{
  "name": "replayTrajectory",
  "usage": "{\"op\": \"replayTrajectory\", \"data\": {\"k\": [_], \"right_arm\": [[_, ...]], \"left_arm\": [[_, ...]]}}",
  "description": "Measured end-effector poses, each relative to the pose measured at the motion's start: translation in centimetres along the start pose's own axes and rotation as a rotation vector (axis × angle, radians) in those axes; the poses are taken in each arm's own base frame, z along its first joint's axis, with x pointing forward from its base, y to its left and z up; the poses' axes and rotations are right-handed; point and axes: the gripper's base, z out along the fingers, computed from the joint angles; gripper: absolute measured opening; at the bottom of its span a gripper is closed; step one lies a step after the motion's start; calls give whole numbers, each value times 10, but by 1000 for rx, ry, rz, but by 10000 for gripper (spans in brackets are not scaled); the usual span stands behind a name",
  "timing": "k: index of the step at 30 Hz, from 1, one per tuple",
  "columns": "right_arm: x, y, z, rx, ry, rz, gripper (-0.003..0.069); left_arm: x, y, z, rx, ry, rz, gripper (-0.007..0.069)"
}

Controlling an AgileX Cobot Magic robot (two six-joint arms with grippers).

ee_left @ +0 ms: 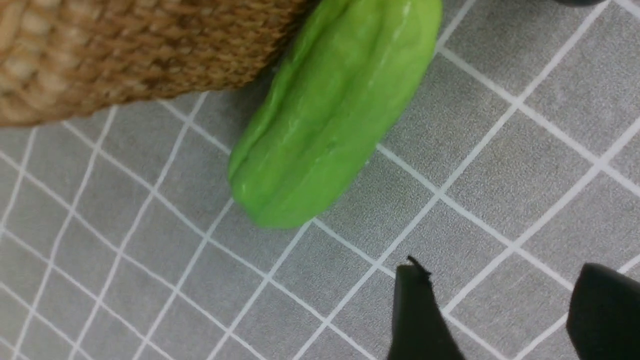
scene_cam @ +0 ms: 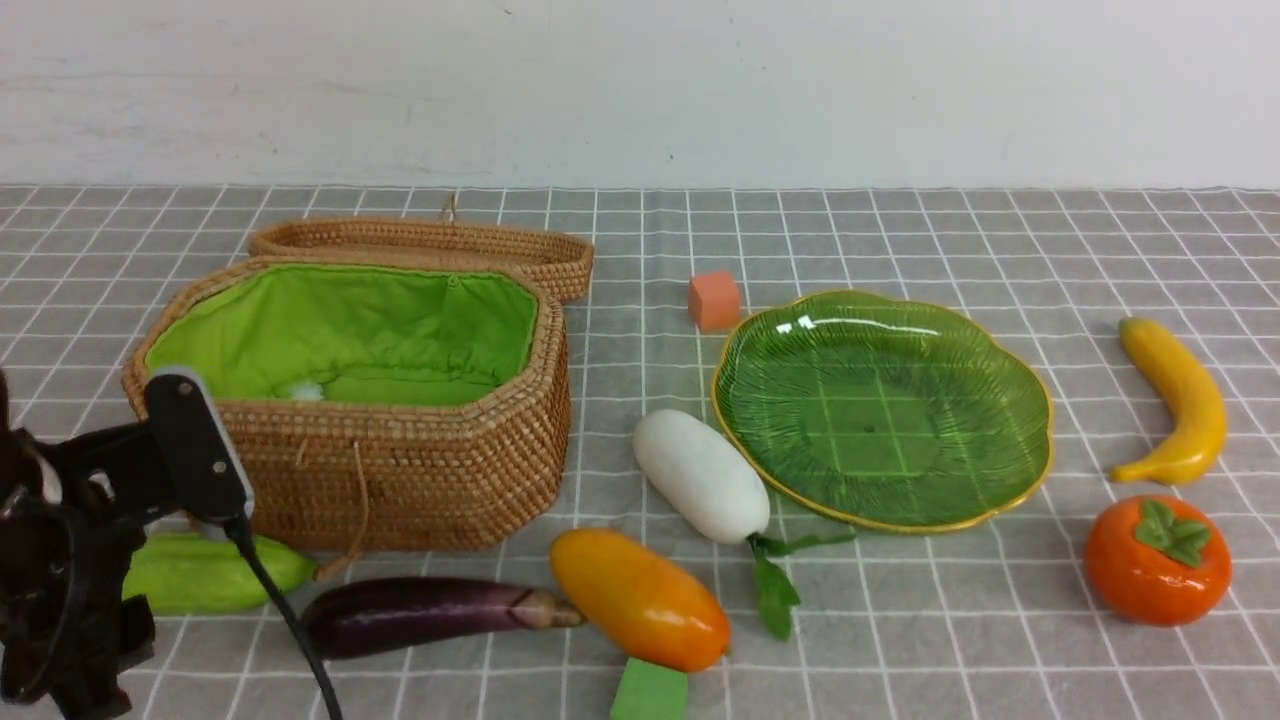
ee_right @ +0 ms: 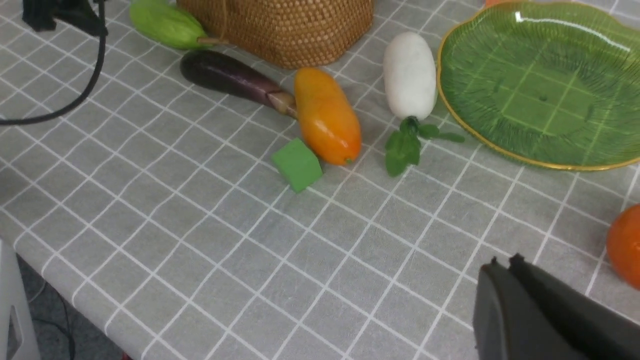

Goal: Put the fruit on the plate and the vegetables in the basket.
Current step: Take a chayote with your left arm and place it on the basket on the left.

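Step in hand: first vegetable, gourd [ee_left: 330, 115], on bench [scene_cam: 900, 620] at 7 o'clock of basket [scene_cam: 400, 470], beside its wall. With left hand [ee_left: 500, 300] parted and empty, straddle gourd, close, lift over rim. With right hand [ee_right: 505, 270] shut and empty, hold clear.

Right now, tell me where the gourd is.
Front view, near left: the gourd lies beside the basket's front wall, left of the eggplant.
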Motion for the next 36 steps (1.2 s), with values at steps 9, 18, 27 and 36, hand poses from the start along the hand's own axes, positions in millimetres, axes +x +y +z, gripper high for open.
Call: {"op": "replayTrajectory", "data": {"k": [9,18,27,36], "right_arm": [[-1,-1,0,7,-13,-1,13],[-2,-1,0,10,-20,-1,16],[-3,-1,0,7,-30,2,21],[-4,2,0,-22,-40,19,21]], "left_arm": [[12,-7,24,-63,-43,151,386],[12,12,42,-173,-103,132,595],[6,14,65,-187,-116,236,596],[1,13,88,-171,-138,281,594]]}}
